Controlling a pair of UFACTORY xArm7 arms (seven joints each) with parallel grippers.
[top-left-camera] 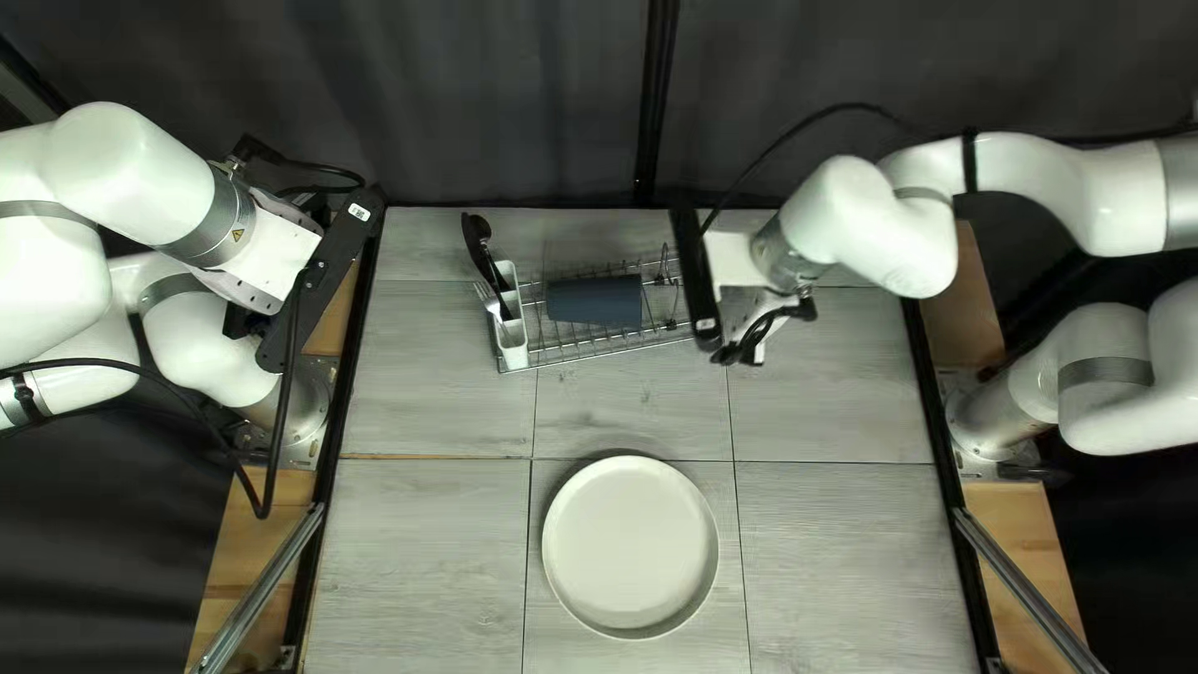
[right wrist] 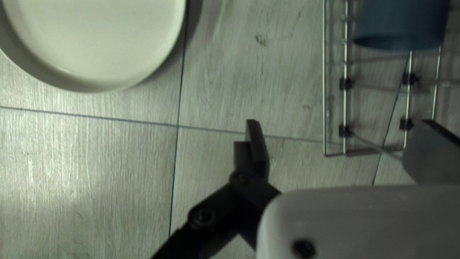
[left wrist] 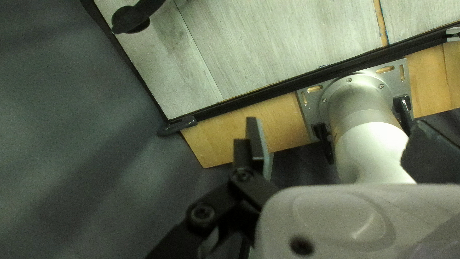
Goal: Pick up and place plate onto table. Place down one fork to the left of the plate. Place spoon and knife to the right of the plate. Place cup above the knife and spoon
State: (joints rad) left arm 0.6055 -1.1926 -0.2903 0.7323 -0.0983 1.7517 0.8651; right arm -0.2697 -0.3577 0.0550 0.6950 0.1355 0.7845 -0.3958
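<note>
Left pincer [top-left-camera: 317, 285] released, white label [top-left-camera: 360, 212] atop; right pincer [top-left-camera: 699, 281] released; plate [top-left-camera: 630, 546] on table [top-left-camera: 418, 549].

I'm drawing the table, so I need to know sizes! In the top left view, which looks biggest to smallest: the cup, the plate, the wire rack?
Plate and wire rack: too close to rank; the rack looks wider, the plate taller.
Cup: clearly smallest.

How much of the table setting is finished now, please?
The plate is down on the table. Nothing is in hand: left gripper and right gripper are both open. Remaining to place: the cup, lying in the wire rack, and the cutlery, standing in the white holder.
</note>
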